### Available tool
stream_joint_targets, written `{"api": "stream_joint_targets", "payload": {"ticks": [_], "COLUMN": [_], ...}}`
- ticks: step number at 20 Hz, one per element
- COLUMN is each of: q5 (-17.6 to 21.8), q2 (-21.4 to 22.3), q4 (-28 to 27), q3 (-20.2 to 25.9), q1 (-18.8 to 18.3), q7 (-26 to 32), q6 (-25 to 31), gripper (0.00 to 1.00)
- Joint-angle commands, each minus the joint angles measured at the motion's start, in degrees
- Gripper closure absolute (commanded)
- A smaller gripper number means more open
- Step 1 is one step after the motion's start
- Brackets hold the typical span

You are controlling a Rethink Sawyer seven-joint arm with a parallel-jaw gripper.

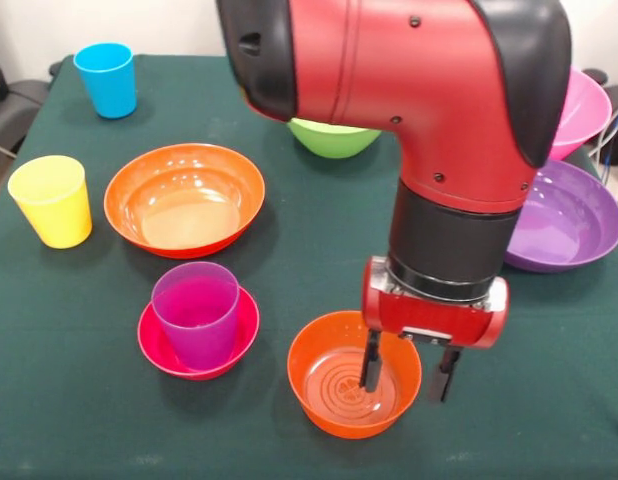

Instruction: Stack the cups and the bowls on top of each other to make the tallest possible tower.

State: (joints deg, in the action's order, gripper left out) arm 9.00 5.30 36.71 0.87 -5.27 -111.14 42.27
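Observation:
My gripper hangs low at the front of the table, open. One finger dips inside the small orange bowl and the other stands just outside the bowl's right rim. To the left, a purple cup stands upright in the small red bowl, a two-piece tower. Behind those sits the wide orange bowl. The yellow cup and blue cup stand alone on the left. A lime green bowl peeks out behind the arm.
A purple bowl and a big pink bowl sit at the right edge, partly hidden by the arm. A dark green cloth covers the table. A dark chair stands beyond the far left corner.

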Motion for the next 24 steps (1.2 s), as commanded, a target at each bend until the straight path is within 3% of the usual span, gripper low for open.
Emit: {"api": "stream_joint_targets", "payload": {"ticks": [1,24], "q5": [-0.92,-3.68], "q2": [1.13,-2.29], "q4": [7.9,12.26], "q3": [0.21,-0.15], "q1": [2.26,1.21], "q7": [-12.64,-11.8], "q6": [-2.57,-12.39], "gripper": [0.0,0.0]}}
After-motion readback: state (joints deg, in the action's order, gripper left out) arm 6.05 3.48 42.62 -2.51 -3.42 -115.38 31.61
